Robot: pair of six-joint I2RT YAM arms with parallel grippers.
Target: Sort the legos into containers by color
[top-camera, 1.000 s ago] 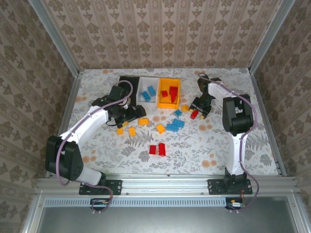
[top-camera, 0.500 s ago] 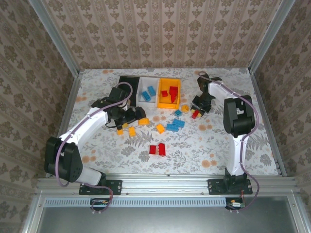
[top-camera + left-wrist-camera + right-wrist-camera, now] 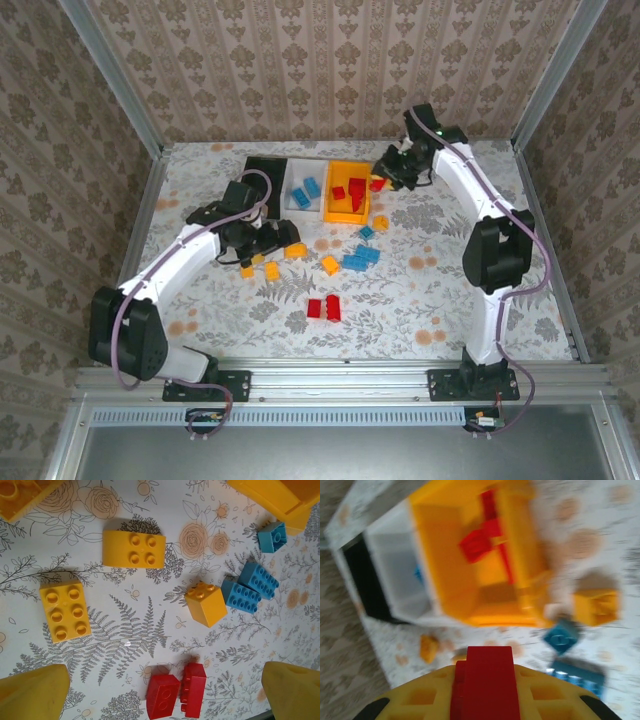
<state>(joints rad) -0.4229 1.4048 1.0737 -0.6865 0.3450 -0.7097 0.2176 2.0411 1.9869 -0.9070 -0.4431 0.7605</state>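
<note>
Right wrist: the right gripper [image 3: 485,700] clamps a blurred red lego [image 3: 487,670]. Ahead stands the orange bin [image 3: 445,570], its near wall closest, with floral table [image 3: 600,530] right of it. Left gripper [image 3: 165,692] gapes wide over loose yellow legos [image 3: 134,549].

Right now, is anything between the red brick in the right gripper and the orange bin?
Nothing visible. The right gripper holds the red brick at the orange bin's right edge; the bin is open-topped, with red bricks lying inside.

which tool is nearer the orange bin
Right. The right tool, gripping a red brick, hangs beside the orange bin's right rim; the left tool is farther off, near-left of it.
</note>
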